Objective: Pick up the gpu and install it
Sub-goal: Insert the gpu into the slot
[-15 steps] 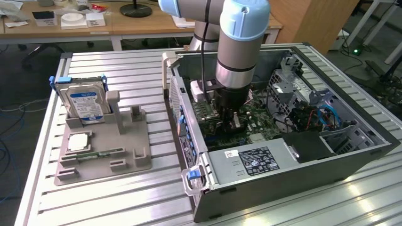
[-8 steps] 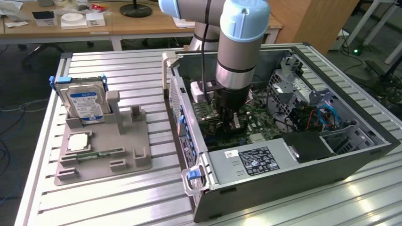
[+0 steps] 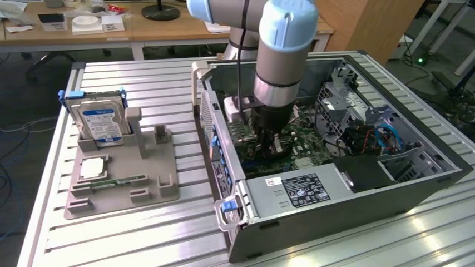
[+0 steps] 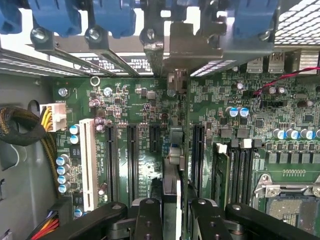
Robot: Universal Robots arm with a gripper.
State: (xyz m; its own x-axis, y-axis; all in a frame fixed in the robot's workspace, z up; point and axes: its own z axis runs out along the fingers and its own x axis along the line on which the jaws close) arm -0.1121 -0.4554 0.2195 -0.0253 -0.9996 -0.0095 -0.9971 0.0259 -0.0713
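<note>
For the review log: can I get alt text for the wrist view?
The black gripper holds a thin card edge-on, lined up over a black expansion slot on the green motherboard inside the open computer case. A white slot and yellow-black cable bundle lie beside the slots.

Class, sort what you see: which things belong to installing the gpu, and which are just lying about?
Job in hand: gpu; gripper clamped on it; motherboard; computer case.
Lying about: hard drive; memory stick; grey holder.
</note>
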